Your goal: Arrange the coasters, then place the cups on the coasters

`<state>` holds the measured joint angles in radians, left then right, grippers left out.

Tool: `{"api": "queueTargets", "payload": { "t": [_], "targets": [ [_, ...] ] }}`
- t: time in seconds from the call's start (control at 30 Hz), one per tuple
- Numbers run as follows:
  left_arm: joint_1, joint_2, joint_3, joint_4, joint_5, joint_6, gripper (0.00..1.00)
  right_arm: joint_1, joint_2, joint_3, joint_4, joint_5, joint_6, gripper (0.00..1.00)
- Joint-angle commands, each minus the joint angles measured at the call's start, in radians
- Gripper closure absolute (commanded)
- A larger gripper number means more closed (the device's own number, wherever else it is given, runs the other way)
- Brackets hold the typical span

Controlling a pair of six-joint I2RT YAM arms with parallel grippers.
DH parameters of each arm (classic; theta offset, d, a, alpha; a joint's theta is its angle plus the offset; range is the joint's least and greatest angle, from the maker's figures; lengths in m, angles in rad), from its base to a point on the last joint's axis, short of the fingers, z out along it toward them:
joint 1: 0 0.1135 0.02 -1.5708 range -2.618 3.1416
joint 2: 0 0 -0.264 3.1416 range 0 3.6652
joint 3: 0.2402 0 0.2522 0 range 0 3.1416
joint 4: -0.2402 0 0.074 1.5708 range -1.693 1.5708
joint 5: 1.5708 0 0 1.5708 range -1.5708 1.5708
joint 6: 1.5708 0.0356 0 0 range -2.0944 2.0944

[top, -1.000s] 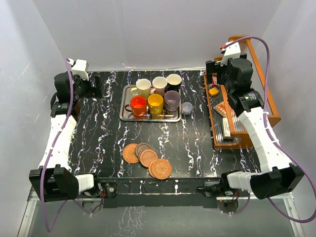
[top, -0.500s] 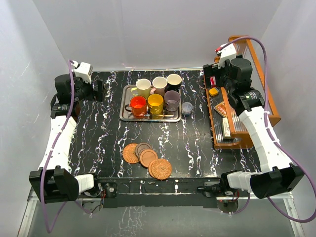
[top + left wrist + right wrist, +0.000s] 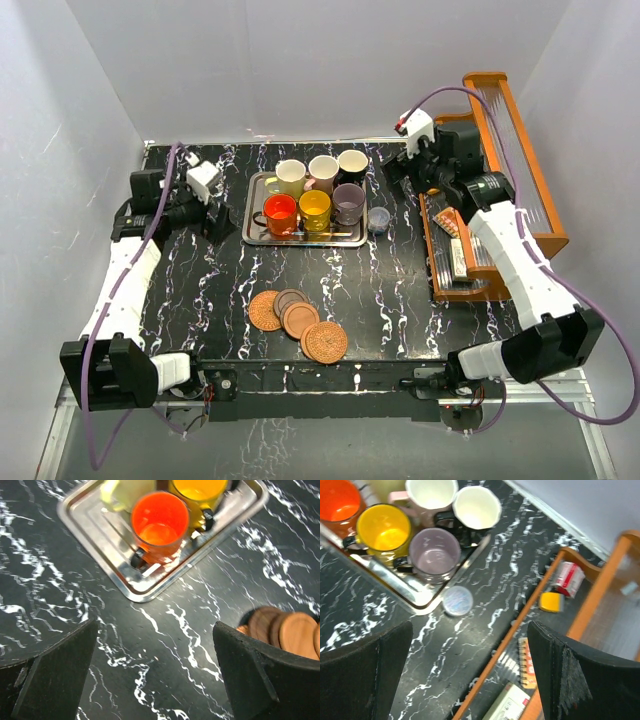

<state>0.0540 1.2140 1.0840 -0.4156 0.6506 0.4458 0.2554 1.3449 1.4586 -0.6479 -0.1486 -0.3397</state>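
**Task at its outset.** The coasters (image 3: 298, 322) are shown heaped in an overlapping cluster near the front edge of the surface (image 3: 400, 290); none has been laid out. All six cups (image 3: 315, 208) are stood in two rows on the tray (image 3: 305, 240) toward the back, well apart from the coasters. The arranging and every placement are therefore judged to remain.

The left end effector (image 3: 155, 640) is held wide open and empty above the surface beside the tray's left side. The right end effector (image 3: 470, 635) is likewise spread wide and empty, near the tray's right side and the jar (image 3: 457, 600).

Only five discs can be counted in the overhead view; whether others are covered in the heap cannot be told. In the left wrist view the coasters are cut off by a finger and the frame edge, and the cream cup is cropped. The contents of the rack (image 3: 465, 292) include a yellow block and a white box.
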Motion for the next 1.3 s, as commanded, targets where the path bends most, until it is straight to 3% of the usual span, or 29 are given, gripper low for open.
{"api": "queueTargets", "payload": {
  "t": [0.0, 0.27, 0.47, 0.97, 1.27],
  "targets": [
    [-0.030, -0.001, -0.021, -0.174, 0.122, 0.211, 0.01, 0.010, 0.037, -0.010, 0.001, -0.187, -0.021, 0.02],
    [-0.154, 0.064, -0.063, -0.338, 0.099, 0.408, 0.01, 0.008, 0.028, -0.213, 0.183, -0.298, 0.011, 0.02],
    [-0.267, 0.113, -0.125, -0.369, 0.046, 0.479, 0.03, 0.002, 0.025, -0.319, 0.287, -0.342, 0.057, 0.02],
    [-0.452, 0.236, -0.306, -0.045, -0.222, 0.430, 0.07, -0.060, -0.027, -0.436, 0.360, -0.393, 0.052, 0.02],
    [-0.467, 0.240, -0.345, 0.002, -0.356, 0.441, 0.09, -0.083, -0.021, -0.444, 0.359, -0.416, 0.053, 0.02]
  ]
}}
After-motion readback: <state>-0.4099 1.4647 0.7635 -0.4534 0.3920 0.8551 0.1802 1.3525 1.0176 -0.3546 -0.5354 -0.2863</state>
